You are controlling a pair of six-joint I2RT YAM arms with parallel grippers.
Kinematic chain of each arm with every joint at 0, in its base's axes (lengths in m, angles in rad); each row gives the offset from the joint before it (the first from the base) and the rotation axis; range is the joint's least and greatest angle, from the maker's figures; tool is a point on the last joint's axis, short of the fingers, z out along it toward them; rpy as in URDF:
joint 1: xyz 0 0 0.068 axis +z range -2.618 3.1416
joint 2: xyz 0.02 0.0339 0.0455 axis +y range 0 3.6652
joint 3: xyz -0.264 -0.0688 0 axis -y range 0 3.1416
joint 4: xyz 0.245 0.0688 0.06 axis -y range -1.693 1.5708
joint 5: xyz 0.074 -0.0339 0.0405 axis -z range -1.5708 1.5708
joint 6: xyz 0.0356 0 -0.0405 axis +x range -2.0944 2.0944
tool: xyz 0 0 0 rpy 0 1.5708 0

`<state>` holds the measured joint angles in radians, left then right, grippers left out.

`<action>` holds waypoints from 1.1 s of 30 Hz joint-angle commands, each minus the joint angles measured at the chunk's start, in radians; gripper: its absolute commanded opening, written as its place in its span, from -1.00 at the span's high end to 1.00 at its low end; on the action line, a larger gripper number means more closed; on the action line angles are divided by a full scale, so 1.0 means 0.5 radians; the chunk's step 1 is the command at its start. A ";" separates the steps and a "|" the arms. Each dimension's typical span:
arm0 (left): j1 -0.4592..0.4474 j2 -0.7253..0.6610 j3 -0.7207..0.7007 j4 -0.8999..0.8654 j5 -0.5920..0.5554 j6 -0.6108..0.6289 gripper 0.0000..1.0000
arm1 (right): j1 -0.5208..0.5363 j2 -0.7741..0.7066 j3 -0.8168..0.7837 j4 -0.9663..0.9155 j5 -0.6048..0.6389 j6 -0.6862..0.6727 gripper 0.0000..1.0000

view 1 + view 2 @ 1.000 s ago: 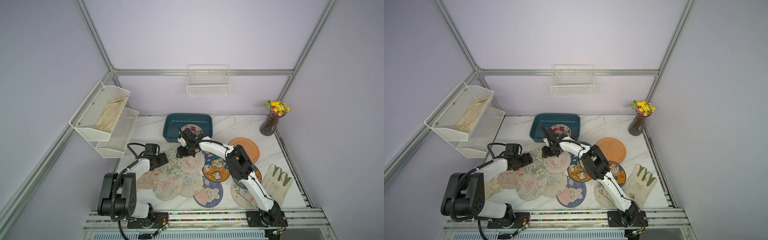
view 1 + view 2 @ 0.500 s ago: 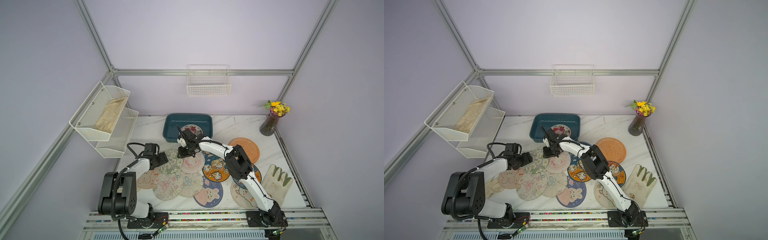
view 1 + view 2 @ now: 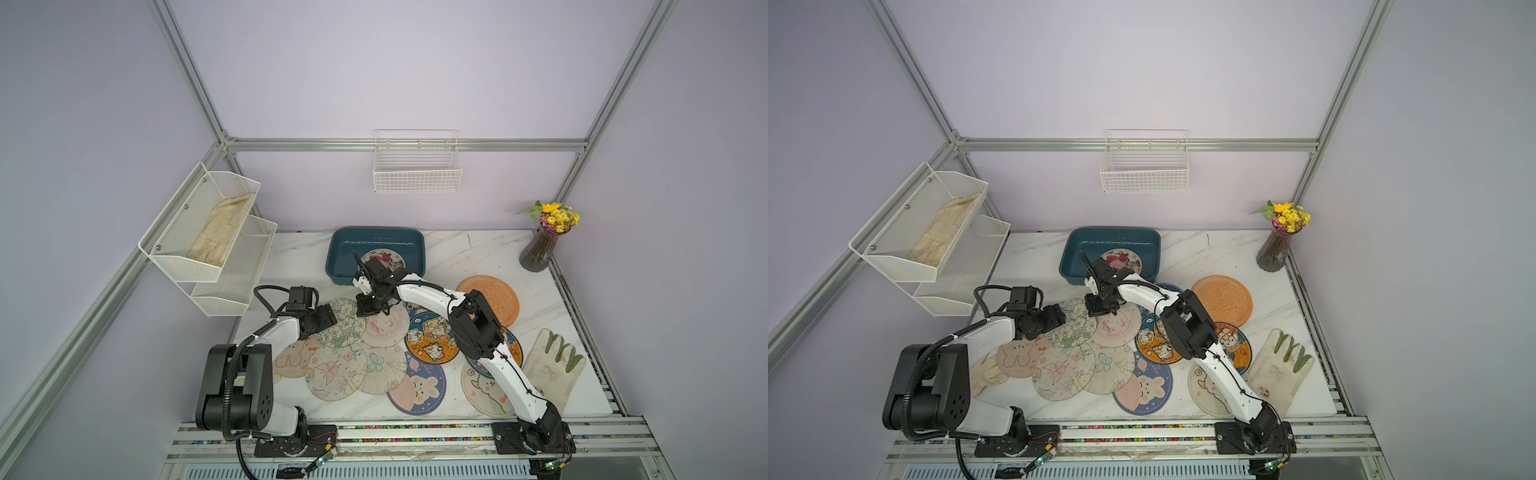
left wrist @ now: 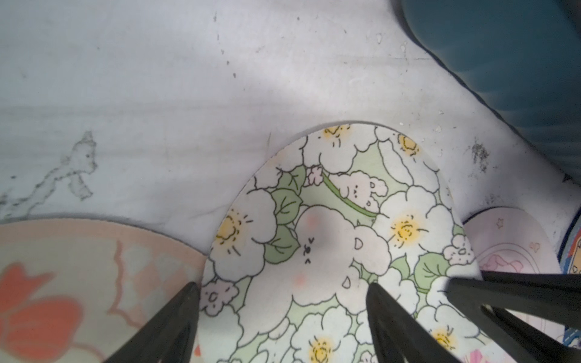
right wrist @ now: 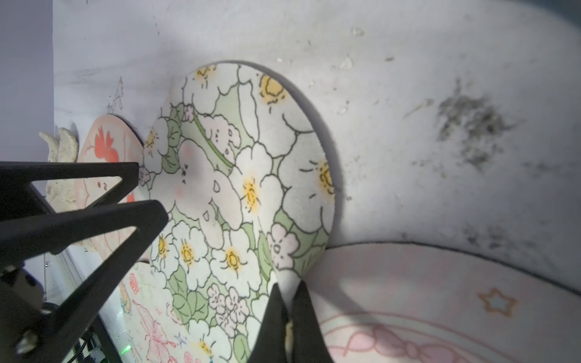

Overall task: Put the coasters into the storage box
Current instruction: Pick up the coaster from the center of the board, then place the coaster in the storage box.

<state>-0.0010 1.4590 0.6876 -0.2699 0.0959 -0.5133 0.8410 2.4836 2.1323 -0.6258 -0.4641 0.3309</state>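
Several round coasters lie overlapping on the marble table (image 3: 469, 249). The white-flower coaster (image 3: 343, 322) (image 3: 1073, 326) (image 4: 330, 235) (image 5: 239, 176) lies at the back-left of the pile. My right gripper (image 3: 369, 308) (image 3: 1099, 309) (image 5: 287, 284) is shut on that coaster's rim, next to the pink coaster (image 3: 384, 328) (image 5: 440, 298). My left gripper (image 3: 326, 318) (image 3: 1057, 320) (image 4: 283, 287) is open, its fingers spread low over the opposite side of the same coaster. The teal storage box (image 3: 376, 230) (image 3: 1113, 230) stands just behind, with a rose coaster (image 3: 384, 259) inside.
An orange coaster (image 3: 490, 297) and a cream glove (image 3: 552, 365) lie at the right; a flower vase (image 3: 540, 245) stands back right. White wire shelves (image 3: 208, 237) hang at the left, a wire basket (image 3: 417, 166) on the back wall. Another glove (image 3: 986, 372) lies beside the left arm.
My right gripper's jaws have closed onto the flower coaster's rim. Both arms have stayed almost where they were.
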 commanded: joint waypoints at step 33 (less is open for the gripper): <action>0.001 -0.215 0.256 -0.181 0.395 -0.032 -1.00 | -0.511 0.088 0.879 0.431 -0.335 0.352 1.00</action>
<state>-0.0013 1.3663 0.7513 -0.3962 0.2596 -0.5156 0.5900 2.4798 2.5519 -0.4957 -0.6422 0.4538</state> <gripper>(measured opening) 0.998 0.058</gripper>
